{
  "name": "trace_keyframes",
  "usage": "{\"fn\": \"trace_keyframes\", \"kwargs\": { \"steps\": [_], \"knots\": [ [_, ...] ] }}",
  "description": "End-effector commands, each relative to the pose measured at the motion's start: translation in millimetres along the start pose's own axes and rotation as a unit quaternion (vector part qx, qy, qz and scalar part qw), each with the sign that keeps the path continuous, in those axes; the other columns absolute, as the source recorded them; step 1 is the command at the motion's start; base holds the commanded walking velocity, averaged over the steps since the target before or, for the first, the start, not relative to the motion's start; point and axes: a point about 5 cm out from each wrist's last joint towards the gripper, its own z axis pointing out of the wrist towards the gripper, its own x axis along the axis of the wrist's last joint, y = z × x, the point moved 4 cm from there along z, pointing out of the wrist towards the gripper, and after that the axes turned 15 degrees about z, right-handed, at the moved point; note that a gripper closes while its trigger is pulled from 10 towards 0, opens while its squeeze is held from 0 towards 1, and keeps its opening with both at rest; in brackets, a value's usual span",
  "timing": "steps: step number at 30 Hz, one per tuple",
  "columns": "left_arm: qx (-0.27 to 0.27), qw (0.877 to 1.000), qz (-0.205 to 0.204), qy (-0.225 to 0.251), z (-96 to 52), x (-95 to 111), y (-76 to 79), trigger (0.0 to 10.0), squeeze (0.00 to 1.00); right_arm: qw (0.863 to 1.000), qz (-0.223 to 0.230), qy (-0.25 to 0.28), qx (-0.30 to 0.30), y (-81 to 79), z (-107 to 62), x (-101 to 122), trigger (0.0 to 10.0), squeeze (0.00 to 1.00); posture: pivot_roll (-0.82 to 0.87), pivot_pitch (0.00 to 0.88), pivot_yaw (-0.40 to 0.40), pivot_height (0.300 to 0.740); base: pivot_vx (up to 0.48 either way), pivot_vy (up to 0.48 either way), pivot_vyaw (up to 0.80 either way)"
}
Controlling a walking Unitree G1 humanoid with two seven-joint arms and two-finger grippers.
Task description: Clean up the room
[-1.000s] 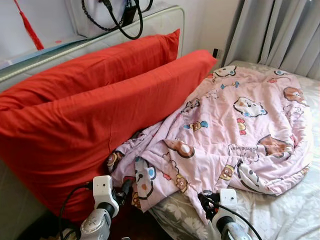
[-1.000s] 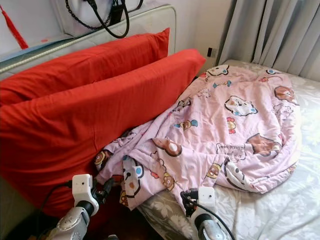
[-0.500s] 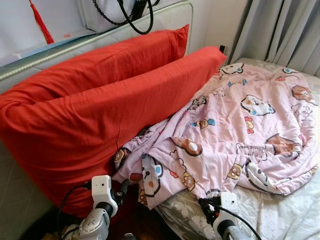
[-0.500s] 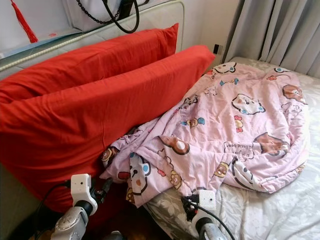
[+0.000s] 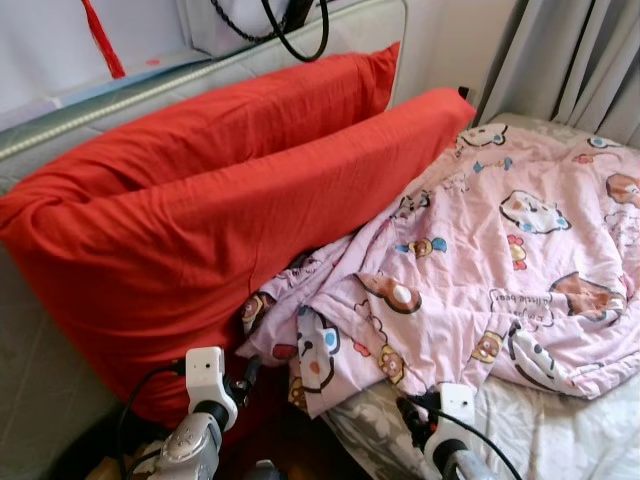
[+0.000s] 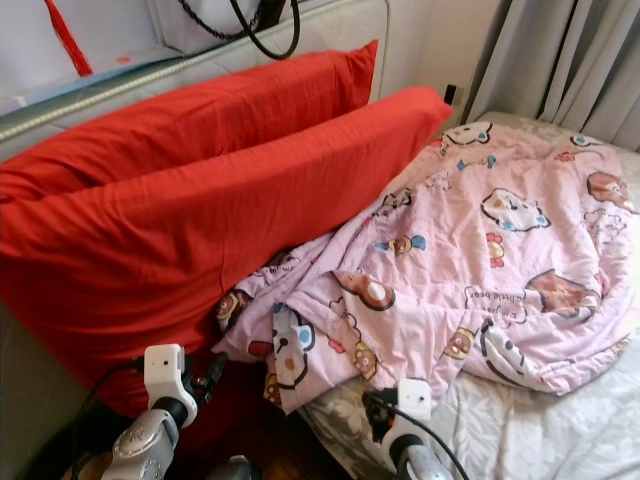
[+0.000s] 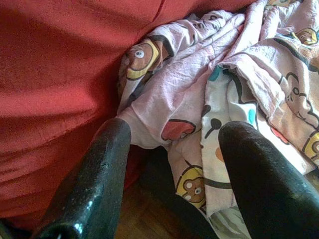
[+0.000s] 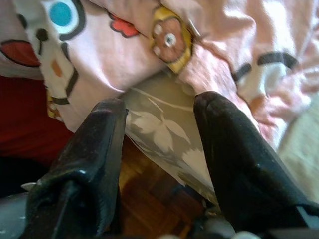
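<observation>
Change since earlier: the head view swings toward the robot's left, so the whole scene slides rightward in the picture; the bedding itself lies as it did, and both arms stay low at the near edge of the bed.
Blanket: the pink cartoon-print blanket (image 5: 480,270) lies crumpled across the bed (image 5: 560,430), one corner spilling over the near edge beside the red pillows (image 5: 220,230).
Pillows: two, stacked against the headboard (image 5: 200,75), the lower one touching the blanket.
Left gripper: left gripper (image 7: 172,164) is spread wide, empty, aimed at the hanging corner, just short of the cloth.
Right gripper: right gripper (image 8: 159,144) is also spread and empty, over the bed's near edge below the blanket's hem.
Handling: I judge the blanket light, soft and limp; it will sag and drag, not slip.
Where to grip: the bunched corner fold at the near edge, pinching several layers, one gripper per side.
Risk: snagging the floral sheet (image 8: 159,134) underneath.
</observation>
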Motion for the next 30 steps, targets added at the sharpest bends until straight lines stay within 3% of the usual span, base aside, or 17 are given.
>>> {"fn": "trace_keyframes", "kwargs": {
  "steps": [1, 8, 16, 30],
  "knots": [
    [-0.003, 1.0, 0.0, -0.006, -1.1, -3, 1.1, 10.0, 0.0, 1.0, 0.008, -0.007, -0.015, 8.3, -3.1, -4, 10.0, 0.0, 0.09, 0.077, 0.015, 0.67, 0.0, 0.0, 0.0],
    [-0.003, 1.0, 0.0, -0.007, -1.1, -4, 0.0, 10.0, 0.0, 0.999, 0.008, -0.001, -0.034, 13.7, -1.0, 4, 10.0, 0.0, 0.09, 0.077, 0.016, 0.67, 0.0, 0.0, 0.0],
    [-0.006, 1.0, 0.0, -0.008, -0.6, -4, 1.5, 10.0, 0.0, 0.999, 0.006, 0.017, -0.032, 15.7, 0.8, 17, 10.0, 0.0, 0.09, 0.075, 0.013, 0.63, 0.0, 0.0, 0.0],
    [-0.008, 1.0, 0.0, -0.005, -0.6, -3, 1.3, 10.0, 0.0, 0.999, 0.003, 0.03, -0.017, 3.9, 5.3, 23, 10.0, 0.0, 0.09, 0.072, 0.011, 0.63, 0.0, 0.0, 0.0]
  ]
}}
